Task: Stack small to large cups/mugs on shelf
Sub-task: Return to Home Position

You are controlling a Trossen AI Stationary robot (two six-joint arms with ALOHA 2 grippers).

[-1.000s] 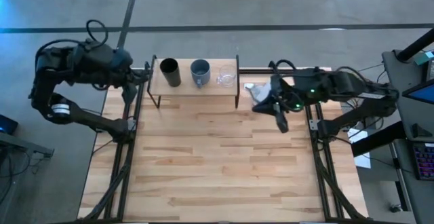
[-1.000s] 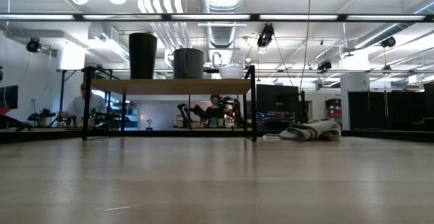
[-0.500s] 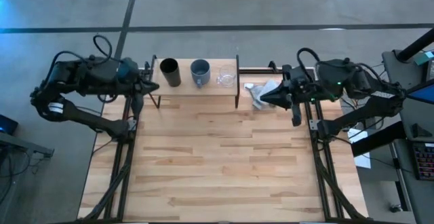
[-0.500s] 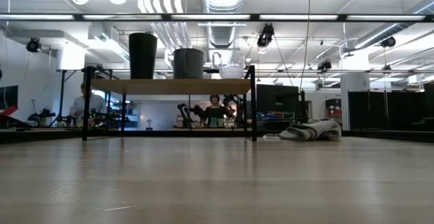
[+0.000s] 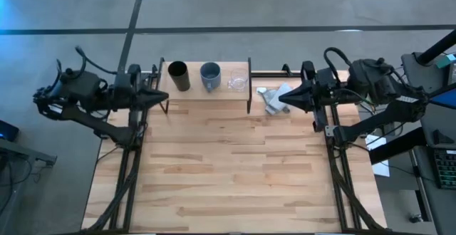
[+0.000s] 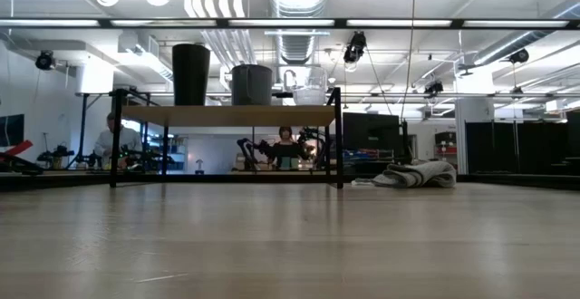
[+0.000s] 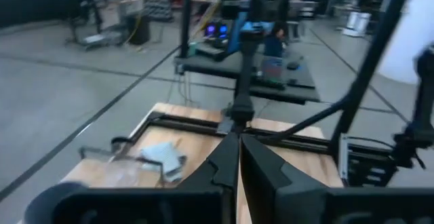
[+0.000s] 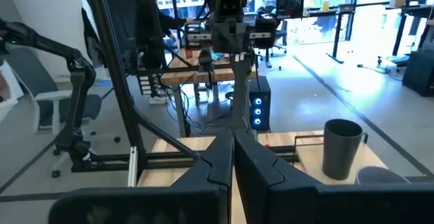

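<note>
On the shelf (image 5: 205,90) at the table's far edge, three vessels stand upright in a row on their bases. From left to right they are the black cup (image 5: 178,75), the grey-blue mug (image 5: 210,75) and the clear glass cup (image 5: 237,82). They also show in the low view: black cup (image 6: 191,74), mug (image 6: 252,84), glass (image 6: 309,86). My left gripper (image 5: 164,95) is shut and empty beside the shelf's left end, pointing right. My right gripper (image 5: 286,101) is shut and empty right of the shelf, pointing left, above the cloth.
A crumpled grey-white cloth (image 5: 274,96) lies on the table right of the shelf, and shows in the low view (image 6: 417,174). Black frame rails run along both side edges of the table (image 5: 214,171). A person sits in the room beyond (image 6: 115,140).
My right arm has drawn back slightly toward its own side edge of the table. My right gripper has risen from near the table's middle right and turned level, pointing left. My left gripper has turned toward the shelf's left end. The three vessels and the cloth have stayed still.
</note>
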